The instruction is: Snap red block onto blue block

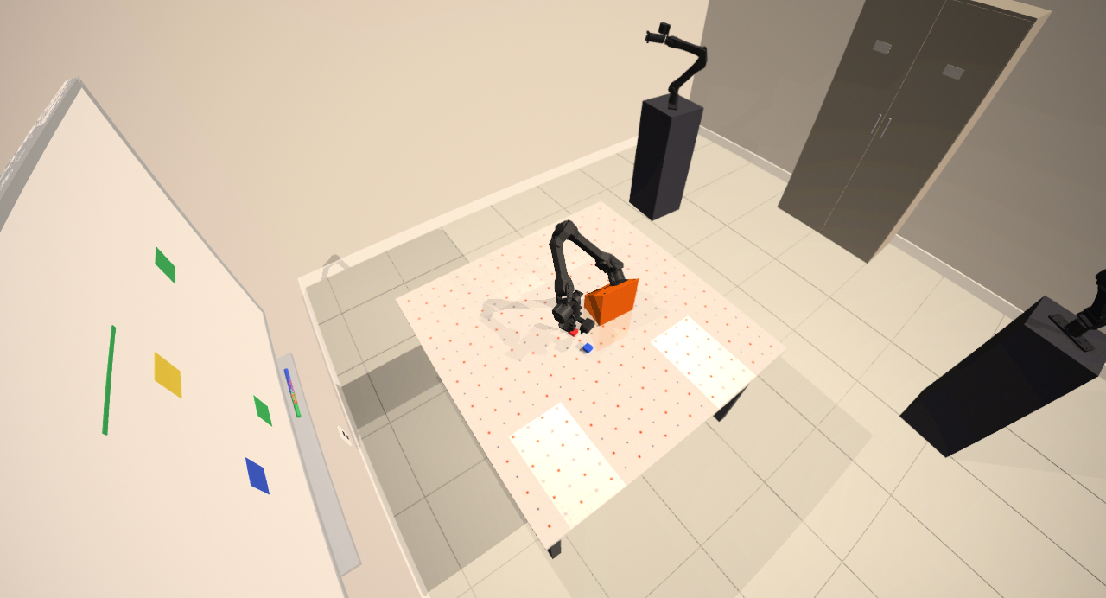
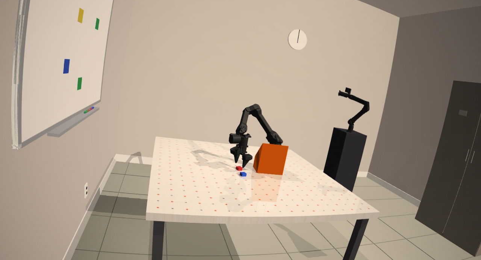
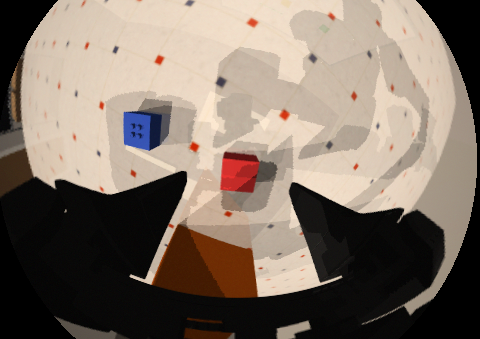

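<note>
Opened gripper (image 1: pixel 578 330) (image 2: pixel 240 164) (image 3: pixel 240 182) wide, with nothing grasped. Pointed fingers down, just above red block (image 1: pixel 573 332) (image 2: pixel 239 168) (image 3: pixel 239 175). In wrist view, framed red block between fingertips. Rested red block on spotted table (image 1: pixel 633 409) (image 2: pixel 262 218) (image 3: pixel 65 24), near blue block (image 1: pixel 587 347) (image 2: pixel 243 174) (image 3: pixel 137 130) but apart from it. Showed four small dark marks on blue block's face. Bent arm (image 1: pixel 567 231) (image 2: pixel 254 108) over table, beside orange box (image 1: pixel 616 302) (image 2: pixel 271 159) (image 3: pixel 215 269).

High top and lower exterior views, both across the table (image 1: pixel 641 409) (image 2: pixel 188 198).
</note>
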Motion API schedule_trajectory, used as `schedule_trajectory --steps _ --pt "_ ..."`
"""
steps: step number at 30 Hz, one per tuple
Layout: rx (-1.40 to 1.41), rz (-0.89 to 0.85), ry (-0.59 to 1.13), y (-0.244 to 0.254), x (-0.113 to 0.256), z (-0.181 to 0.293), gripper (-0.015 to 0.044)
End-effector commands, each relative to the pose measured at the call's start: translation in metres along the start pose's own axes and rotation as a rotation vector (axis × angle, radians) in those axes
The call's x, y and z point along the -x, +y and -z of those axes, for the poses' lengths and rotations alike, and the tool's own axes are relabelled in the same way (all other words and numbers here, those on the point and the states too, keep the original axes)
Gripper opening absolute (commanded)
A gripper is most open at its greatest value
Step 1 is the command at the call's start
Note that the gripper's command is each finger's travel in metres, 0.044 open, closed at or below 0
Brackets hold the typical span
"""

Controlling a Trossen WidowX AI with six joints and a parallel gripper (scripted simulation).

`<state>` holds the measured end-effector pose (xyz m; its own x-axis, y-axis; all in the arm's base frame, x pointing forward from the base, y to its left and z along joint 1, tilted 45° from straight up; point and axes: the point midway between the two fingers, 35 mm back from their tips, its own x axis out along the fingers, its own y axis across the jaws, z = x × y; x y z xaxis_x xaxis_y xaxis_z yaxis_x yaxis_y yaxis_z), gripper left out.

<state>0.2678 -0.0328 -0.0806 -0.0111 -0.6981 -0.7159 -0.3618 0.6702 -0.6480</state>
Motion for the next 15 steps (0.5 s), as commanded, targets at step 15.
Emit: schedule_trajectory --steps 15 --pt "0.01 0.007 0.001 0.0 -0.025 0.002 0.044"
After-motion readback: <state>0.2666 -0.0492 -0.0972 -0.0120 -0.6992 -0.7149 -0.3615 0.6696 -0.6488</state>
